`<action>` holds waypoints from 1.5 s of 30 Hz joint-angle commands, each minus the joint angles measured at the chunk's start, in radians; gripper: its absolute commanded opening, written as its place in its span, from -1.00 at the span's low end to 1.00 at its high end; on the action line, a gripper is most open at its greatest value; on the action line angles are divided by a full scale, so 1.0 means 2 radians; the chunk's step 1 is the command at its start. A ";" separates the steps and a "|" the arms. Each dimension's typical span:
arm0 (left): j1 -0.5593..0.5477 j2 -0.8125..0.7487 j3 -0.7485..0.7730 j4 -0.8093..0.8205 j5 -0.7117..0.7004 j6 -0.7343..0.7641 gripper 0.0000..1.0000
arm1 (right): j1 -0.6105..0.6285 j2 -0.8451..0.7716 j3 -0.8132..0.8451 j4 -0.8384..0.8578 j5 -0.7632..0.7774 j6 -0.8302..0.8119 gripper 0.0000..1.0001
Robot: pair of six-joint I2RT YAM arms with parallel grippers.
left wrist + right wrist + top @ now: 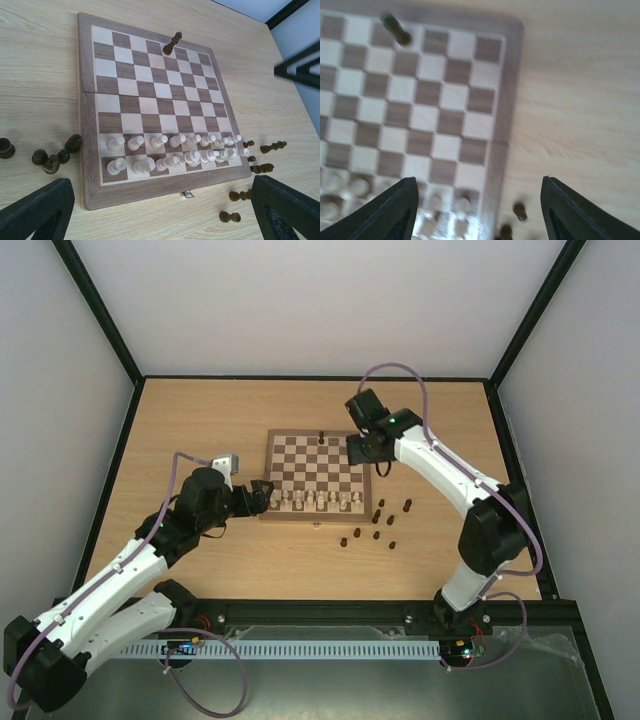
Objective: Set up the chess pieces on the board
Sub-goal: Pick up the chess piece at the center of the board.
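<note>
The board lies mid-worktop, a little toward the far edge. The left claw hangs at the board's near left corner and the right claw over its right side. Both gape wide, holding nothing. The pale pieces fill the two rows facing the near edge, so that half looks done. Only one dark piece stands in the far row (the other fifteen places are bare). The other dark pieces lie scattered toward the near right, with a small cluster off the board's near left corner.
</note>
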State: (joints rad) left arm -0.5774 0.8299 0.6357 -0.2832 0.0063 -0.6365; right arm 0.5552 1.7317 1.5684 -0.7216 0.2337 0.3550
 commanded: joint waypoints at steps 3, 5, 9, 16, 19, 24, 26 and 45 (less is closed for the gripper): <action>0.002 -0.004 0.001 -0.001 0.004 0.002 0.99 | -0.002 -0.095 -0.152 0.013 0.049 0.046 0.27; 0.002 -0.004 0.001 0.000 0.006 0.003 0.99 | -0.003 -0.117 -0.184 0.015 0.058 0.054 0.23; 0.002 -0.003 0.000 0.005 0.012 0.005 0.99 | -0.027 -0.148 -0.238 0.022 0.061 0.069 0.16; 0.002 0.001 -0.003 0.013 0.024 0.006 0.99 | -0.073 -0.158 -0.306 0.050 0.024 0.072 0.03; 0.002 0.002 -0.003 0.013 0.029 0.006 0.99 | -0.074 -0.143 -0.309 0.058 0.016 0.074 -0.12; 0.002 -0.003 -0.004 0.009 0.026 0.007 0.99 | -0.076 -0.123 -0.314 0.066 0.022 0.076 -0.28; 0.002 -0.003 -0.004 0.009 0.026 0.007 0.99 | -0.079 -0.116 -0.312 0.066 0.026 0.075 -0.33; 0.002 0.000 -0.005 0.014 0.028 0.007 0.99 | -0.092 -0.105 -0.306 0.068 0.027 0.072 -0.39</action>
State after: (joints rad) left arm -0.5774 0.8318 0.6357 -0.2745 0.0525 -0.6346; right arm 0.3733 1.5284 0.9539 -0.5690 0.3019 0.4984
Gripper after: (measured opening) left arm 0.994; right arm 0.305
